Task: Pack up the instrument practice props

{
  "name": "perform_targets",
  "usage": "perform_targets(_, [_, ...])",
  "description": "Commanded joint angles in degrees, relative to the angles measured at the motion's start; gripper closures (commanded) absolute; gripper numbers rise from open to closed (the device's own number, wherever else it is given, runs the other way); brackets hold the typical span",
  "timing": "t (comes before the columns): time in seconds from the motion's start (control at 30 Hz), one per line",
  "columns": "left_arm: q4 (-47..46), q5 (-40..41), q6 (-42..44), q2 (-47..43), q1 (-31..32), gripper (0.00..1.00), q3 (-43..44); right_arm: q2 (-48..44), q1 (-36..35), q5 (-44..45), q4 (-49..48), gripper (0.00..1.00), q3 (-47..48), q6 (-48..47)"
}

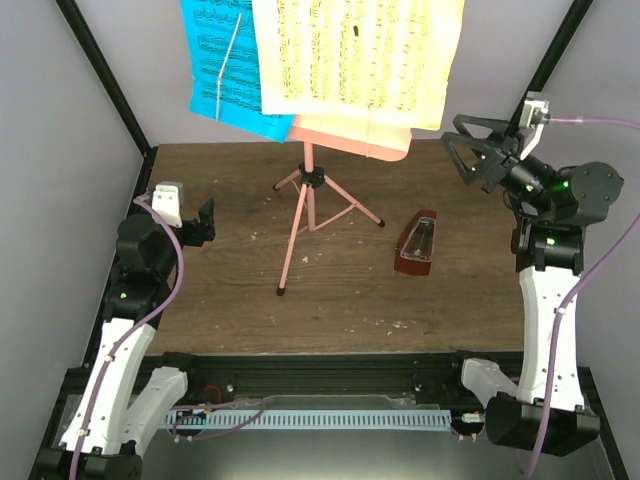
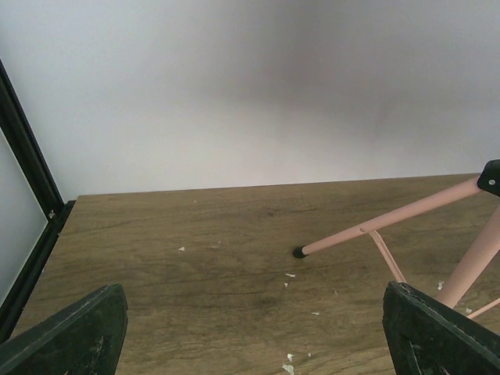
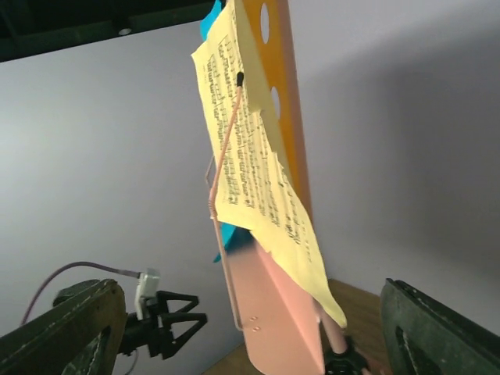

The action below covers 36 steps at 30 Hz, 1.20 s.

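Yellow sheet-music page (image 1: 355, 55) sits on the desk of the pink tripod music stand (image 1: 308, 215), overlapping the blue page (image 1: 222, 70) on its left, with a thin wire page-holder (image 3: 223, 156) lying across the yellow one. The stand is upright mid-table and the metronome (image 1: 417, 245) stands just right of its legs. My right fingers (image 3: 441, 332) are raised near the desk's right edge, spread wide and empty. My left fingers (image 2: 437, 332) are well above the table (image 1: 220, 300) left of the stand, also wide and empty. The job looks barely started, so I'd take the yellow page first. I should pinch only its free right edge or drooping lower corner, staying off the wire and the desk lip, then slide it out gently. The tripod looks light and could tip, so steadying the pole with the left would help.
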<state>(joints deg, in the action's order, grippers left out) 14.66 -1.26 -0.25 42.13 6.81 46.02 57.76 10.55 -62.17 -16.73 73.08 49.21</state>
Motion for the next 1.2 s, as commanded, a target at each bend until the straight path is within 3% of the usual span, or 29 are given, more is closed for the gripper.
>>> perform_targets(0.0, [-1.4, -0.6, -0.6, -0.6, 0.2, 0.10, 0.1, 2.4, -3.1, -0.7, 4.7, 0.14, 3.9, -4.6])
perform_targets(0.8, [-1.4, -1.1, -0.8, -0.6, 0.2, 0.10, 0.1, 9.1, -10.7, 2.4, 10.5, 0.59, 13.8, -11.9])
perform_targets(1.17, [-1.4, -1.4, -0.8, -0.6, 0.2, 0.09, 0.2, 13.2, -13.5, 5.2, 12.5, 0.69, 20.4, -14.0])
